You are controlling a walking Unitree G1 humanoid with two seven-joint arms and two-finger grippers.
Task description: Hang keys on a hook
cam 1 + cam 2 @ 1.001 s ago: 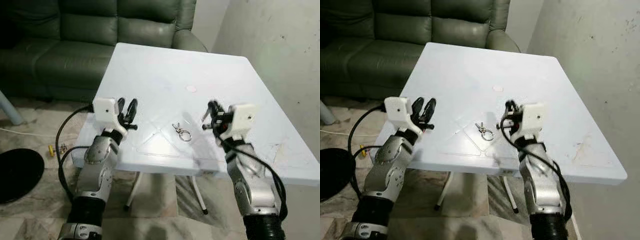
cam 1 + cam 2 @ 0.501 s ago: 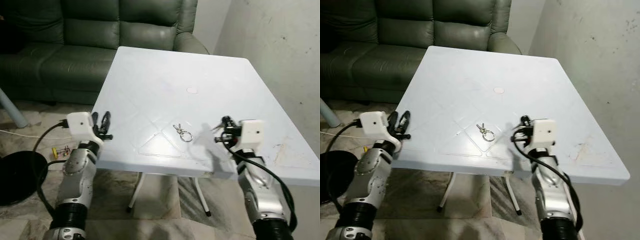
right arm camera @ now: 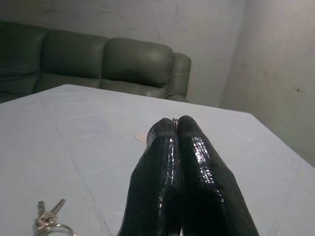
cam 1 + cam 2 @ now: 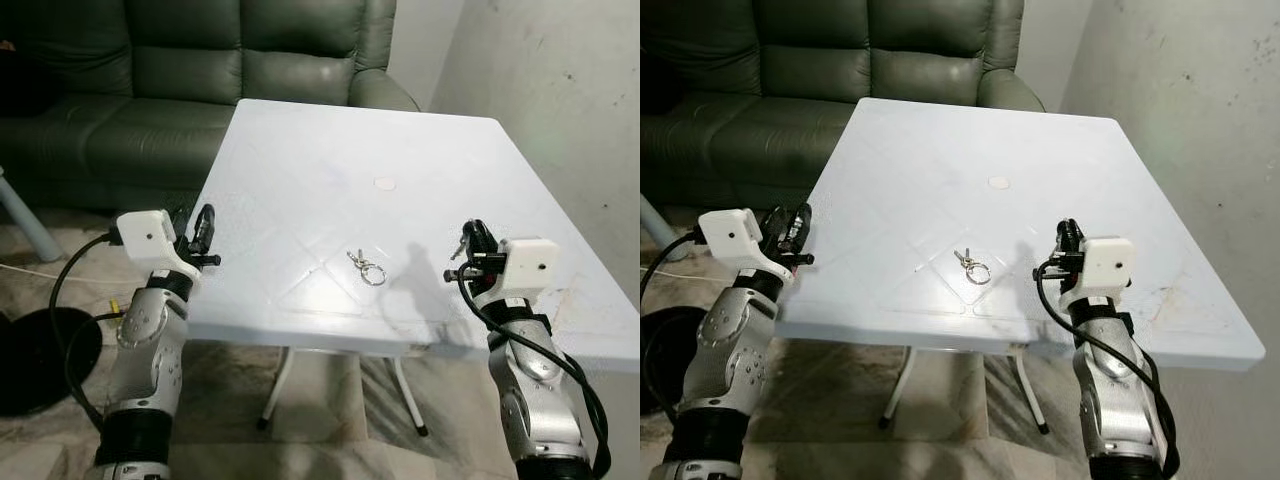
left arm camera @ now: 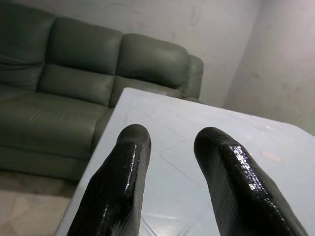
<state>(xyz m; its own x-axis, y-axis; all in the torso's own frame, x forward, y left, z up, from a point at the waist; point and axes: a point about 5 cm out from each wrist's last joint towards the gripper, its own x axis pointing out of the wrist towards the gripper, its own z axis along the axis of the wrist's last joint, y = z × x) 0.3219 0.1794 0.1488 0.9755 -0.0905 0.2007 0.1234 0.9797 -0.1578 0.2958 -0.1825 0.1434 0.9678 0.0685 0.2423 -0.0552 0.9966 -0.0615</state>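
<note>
on the white table [image 4: 330, 140] the keys [image 4: 366, 266] lay flat near the front edge, nothing gripping them. right gripper [image 4: 468, 243] hovered beside them, fingers pressed together. left gripper [image 4: 198, 232] sat at the table's edge, fingers apart. no hook visible, so basically all of it was left.

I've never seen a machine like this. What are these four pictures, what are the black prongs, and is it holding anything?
This is a walking humanoid robot. Two pictures come from the cameras in its head, looking down at a white table with a green sofa behind it. The other two come from cameras on its wrists, looking along its black fingers. The left gripper hovers at the table's left edge, fingers apart. The right gripper is over the table's right side, fingers pressed together. The left one holds nothing; the right one holds a small key. A small bunch of keys on a ring lies on the table between them.
</note>
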